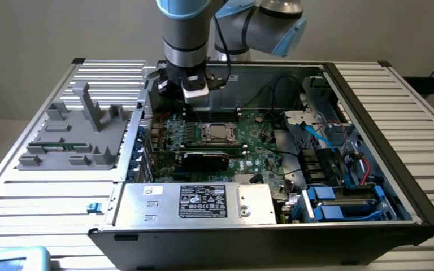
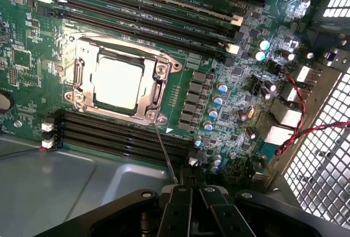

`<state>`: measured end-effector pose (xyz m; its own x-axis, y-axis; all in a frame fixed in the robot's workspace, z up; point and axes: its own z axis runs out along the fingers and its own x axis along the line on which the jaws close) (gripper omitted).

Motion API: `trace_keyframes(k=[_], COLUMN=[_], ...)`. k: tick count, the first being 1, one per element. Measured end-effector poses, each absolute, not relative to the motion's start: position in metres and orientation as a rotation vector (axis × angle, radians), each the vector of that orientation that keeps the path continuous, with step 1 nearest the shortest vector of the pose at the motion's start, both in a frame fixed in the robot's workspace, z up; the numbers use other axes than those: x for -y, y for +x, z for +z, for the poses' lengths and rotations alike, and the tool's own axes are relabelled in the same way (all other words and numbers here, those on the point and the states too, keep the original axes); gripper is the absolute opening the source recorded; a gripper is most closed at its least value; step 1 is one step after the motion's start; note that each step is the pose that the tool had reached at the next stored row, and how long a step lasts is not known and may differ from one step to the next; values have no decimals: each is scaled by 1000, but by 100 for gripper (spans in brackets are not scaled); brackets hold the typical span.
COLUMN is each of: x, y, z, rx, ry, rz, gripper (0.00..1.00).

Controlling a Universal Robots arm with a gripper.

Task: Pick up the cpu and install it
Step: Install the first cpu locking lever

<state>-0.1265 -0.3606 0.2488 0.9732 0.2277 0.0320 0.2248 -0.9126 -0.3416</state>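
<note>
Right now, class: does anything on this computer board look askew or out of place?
One thing: the thin lever beside the socket juts out towards the shut claw instead of lying along the frame. The chip sits square.

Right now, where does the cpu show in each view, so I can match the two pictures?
Exterior view: the cpu sits near the picture's centre, on the green board inside the open case.
Wrist view: the cpu lies flat between two banks of black slots.
Shared landmark: the metal socket frame that surrounds the cpu in both.
</note>
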Motion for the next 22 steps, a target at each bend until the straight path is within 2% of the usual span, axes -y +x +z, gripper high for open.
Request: trace_keyframes(k=[22], x=[361], y=[-102], z=[249], rx=[315], ry=[-2757], rz=[-36], gripper=[11])
